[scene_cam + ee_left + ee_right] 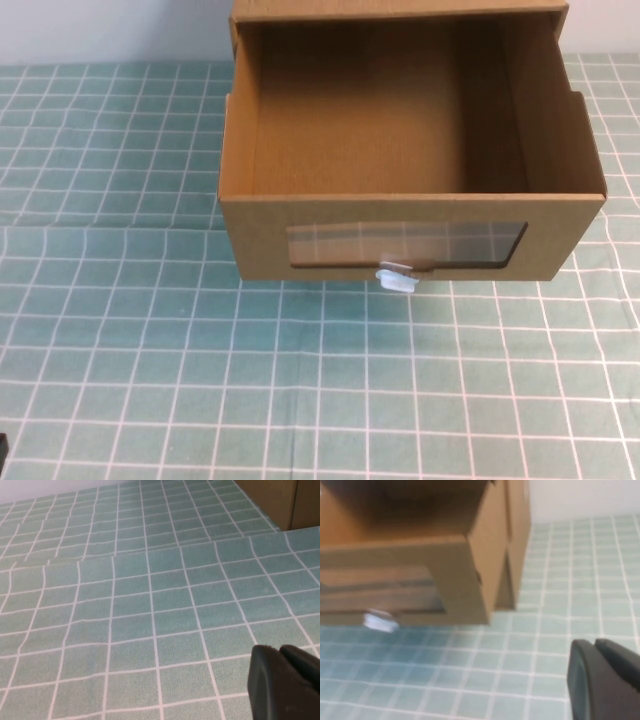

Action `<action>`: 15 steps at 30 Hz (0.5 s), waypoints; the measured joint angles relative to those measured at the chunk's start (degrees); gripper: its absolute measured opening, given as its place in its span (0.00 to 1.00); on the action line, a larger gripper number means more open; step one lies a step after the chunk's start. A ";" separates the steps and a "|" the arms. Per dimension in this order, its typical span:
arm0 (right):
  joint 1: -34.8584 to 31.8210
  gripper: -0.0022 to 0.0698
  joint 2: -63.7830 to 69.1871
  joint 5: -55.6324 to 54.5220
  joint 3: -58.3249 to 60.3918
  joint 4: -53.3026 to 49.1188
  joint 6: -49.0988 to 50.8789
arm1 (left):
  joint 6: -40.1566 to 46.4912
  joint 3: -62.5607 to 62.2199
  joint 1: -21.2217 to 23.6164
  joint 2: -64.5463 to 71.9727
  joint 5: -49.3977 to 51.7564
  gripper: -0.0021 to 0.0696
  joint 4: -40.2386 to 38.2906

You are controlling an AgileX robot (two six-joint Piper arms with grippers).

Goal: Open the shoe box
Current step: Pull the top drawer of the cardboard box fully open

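The shoe box (255,235) is a drawer type in plain brown cardboard, standing on a teal checked tablecloth (300,380). Its drawer sticks well out of the outer sleeve (400,10) toward the robot, so the task looks essentially finished. What shows of the drawer's inside is bare cardboard, with no shoes or paper.

The front panel has a clear window (405,245), and a small white pull tab (398,280) hangs just below it at the lower edge. That tab is the natural place to take hold. The box is probably light and fairly stiff, but corrugated walls dent under a hard pinch, the window film is best left untouched, and an empty sleeve may slide along the cloth instead of letting the drawer travel.

The left gripper (280,652) hovers over bare cloth off the box's left side with its black fingers together, holding nothing. The right gripper (595,645) is near the box's front right corner, apart from it, pincer fully closed and empty; the pull tab (380,621) shows further along the front
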 joint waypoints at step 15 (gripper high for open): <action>-6.47 0.01 -7.23 -19.85 27.69 0.12 -8.77 | 0.00 0.00 0.00 -0.04 0.00 0.02 0.00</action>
